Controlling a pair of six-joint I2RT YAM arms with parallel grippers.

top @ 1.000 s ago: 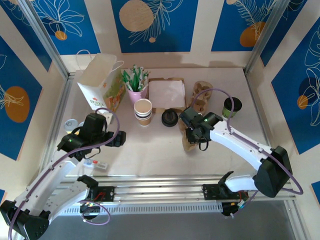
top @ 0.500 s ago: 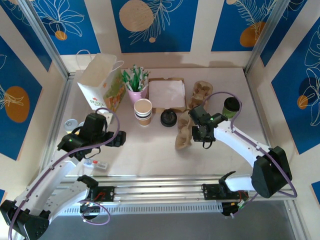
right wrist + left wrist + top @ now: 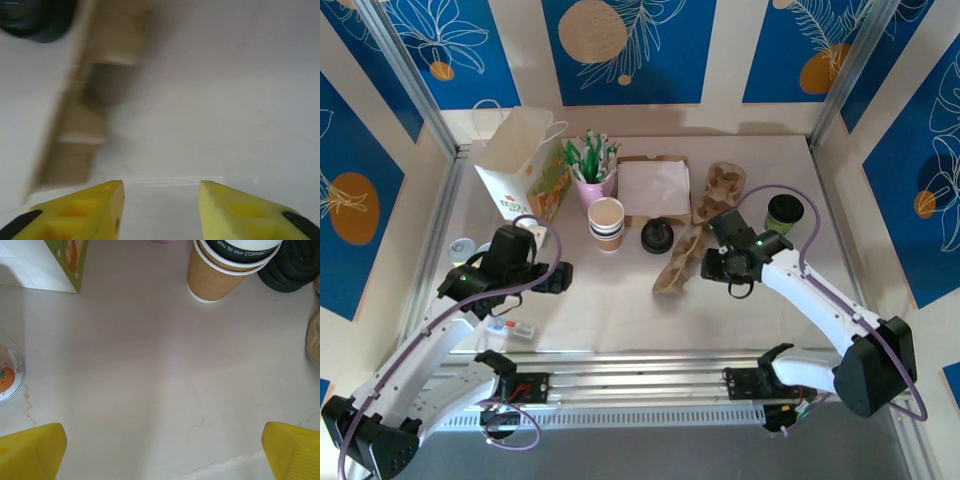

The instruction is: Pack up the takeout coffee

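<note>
The takeout coffee [image 3: 783,213], a small dark-green cup with a black lid, stands at the right of the table. My right gripper [image 3: 709,265] hovers open to its left, nothing between its yellow fingers [image 3: 80,212]; in the right wrist view the gripper [image 3: 161,210] faces bare table. Just left of it lies a brown cardboard cup carrier [image 3: 677,263] [image 3: 80,105]. The white and green paper bag [image 3: 520,165] [image 3: 42,262] stands open at the back left. My left gripper [image 3: 558,277] [image 3: 160,460] is wide open over bare table near the bag.
A stack of beige cups [image 3: 606,222] [image 3: 225,267] and a pile of black lids [image 3: 658,236] [image 3: 292,267] sit mid-table. Behind are a pink cup of green stirrers [image 3: 592,172], a napkin box [image 3: 653,188] and a second carrier [image 3: 718,190]. A small sealed tub [image 3: 6,374] lies left.
The cardboard carrier has shifted left and tipped over onto the table. My right gripper has barely moved and hovers just to the right of it. The left arm has not moved.
</note>
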